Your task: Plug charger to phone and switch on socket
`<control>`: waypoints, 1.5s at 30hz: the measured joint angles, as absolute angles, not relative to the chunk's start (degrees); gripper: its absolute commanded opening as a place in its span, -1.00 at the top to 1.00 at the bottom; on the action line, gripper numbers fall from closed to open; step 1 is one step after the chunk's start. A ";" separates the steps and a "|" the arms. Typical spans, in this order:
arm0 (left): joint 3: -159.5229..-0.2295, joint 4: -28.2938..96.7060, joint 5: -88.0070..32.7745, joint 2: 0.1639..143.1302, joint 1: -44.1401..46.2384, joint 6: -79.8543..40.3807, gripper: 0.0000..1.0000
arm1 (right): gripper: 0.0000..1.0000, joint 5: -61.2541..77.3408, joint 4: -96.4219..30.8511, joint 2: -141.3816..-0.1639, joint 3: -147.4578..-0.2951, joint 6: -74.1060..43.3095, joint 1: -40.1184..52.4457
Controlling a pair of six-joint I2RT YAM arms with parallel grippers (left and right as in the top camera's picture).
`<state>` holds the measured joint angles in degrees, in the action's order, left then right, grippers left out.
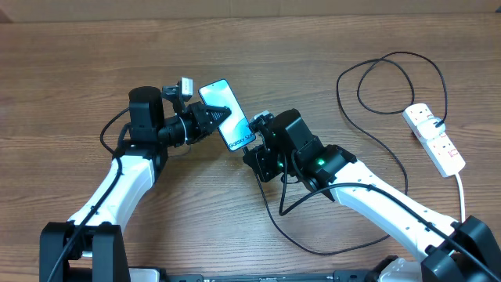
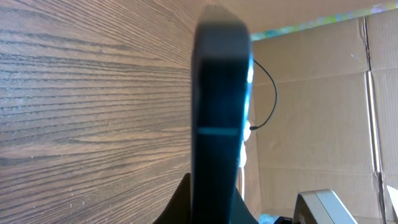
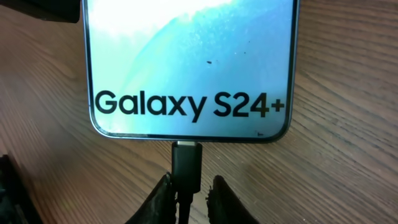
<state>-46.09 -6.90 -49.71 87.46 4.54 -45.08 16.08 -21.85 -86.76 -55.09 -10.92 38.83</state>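
My left end effector (image 1: 213,117) clamps the Galaxy S24+ phone (image 1: 235,129) steady so my right end effector (image 3: 189,190), straddling the charger connector (image 3: 186,163) at its port, can push, though I can't tell if it's actually pinching.

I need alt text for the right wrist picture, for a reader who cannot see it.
A phone with a light-blue screen reading "Galaxy S24+" fills the upper frame, and the black connector of the charger meets the middle of its lower edge. The two dark fingertips of the right gripper flank it closely, over a wooden table.
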 measured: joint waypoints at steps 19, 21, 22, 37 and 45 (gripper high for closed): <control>-46.11 -7.79 -51.29 87.46 5.28 -39.99 0.91 | 0.92 16.10 -21.93 -86.76 -55.05 -10.90 39.05; -46.13 -7.81 -51.70 87.46 5.28 -39.33 0.91 | 0.92 16.10 -21.91 -86.76 -55.02 -10.83 39.05; -46.13 -7.92 -51.88 87.46 5.28 -38.94 0.91 | 0.92 16.08 -21.87 -86.76 -55.00 -10.81 39.03; -46.61 -7.25 -53.17 87.46 5.28 -36.95 0.91 | 0.92 16.23 -21.56 -86.76 -54.94 -10.66 39.07; -47.05 -4.29 -53.41 87.46 5.30 -34.48 0.91 | 0.92 16.51 -22.02 -87.15 -54.94 -10.63 39.22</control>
